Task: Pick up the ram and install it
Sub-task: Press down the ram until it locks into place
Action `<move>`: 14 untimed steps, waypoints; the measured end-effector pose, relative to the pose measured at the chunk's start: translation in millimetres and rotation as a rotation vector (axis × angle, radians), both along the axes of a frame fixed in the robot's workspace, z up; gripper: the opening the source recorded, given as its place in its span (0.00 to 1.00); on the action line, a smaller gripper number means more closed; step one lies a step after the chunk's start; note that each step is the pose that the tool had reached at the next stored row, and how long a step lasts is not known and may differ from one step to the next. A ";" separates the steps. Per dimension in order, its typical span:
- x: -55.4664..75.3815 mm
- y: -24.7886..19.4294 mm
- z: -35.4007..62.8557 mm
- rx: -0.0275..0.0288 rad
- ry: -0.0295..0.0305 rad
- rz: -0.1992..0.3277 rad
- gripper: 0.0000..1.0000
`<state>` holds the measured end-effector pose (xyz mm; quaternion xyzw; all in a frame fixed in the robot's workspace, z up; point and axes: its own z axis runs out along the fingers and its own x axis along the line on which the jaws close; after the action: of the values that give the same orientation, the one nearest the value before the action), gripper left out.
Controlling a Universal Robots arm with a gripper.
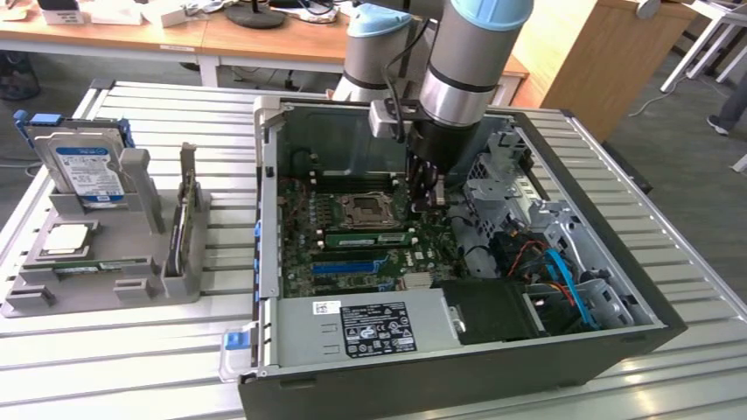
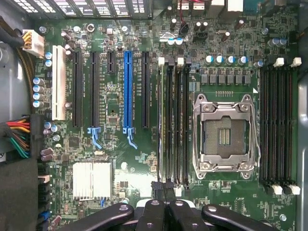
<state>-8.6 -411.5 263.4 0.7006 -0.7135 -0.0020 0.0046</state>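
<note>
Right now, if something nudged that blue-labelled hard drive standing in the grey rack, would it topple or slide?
Probably neither. The hard drive stands upright in a slot of the grey rack, so a nudge likely won't tip it. Its metal casing looks rigid and probably heavy for its size. Its smooth sides may be slippery.

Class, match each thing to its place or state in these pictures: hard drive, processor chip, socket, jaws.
Things:
1 hard drive
2 processor chip
3 socket
4 jaws

Places or states:
A shut, over the motherboard
B flat in the grey holder
C upright in the grey holder
D empty, on the motherboard

Pairs: 1-C, 2-B, 3-D, 4-A
</note>
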 end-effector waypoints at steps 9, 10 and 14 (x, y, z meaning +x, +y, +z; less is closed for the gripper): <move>0.0 0.0 -3.3 0.0003 -0.0034 0.000 0.11; 0.1 0.0 -4.2 0.0004 -0.0048 0.000 0.11; 0.1 0.0 -8.0 0.0003 -0.0064 0.000 0.11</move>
<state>-8.6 -411.5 255.4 0.7006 -0.7135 0.0002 0.0023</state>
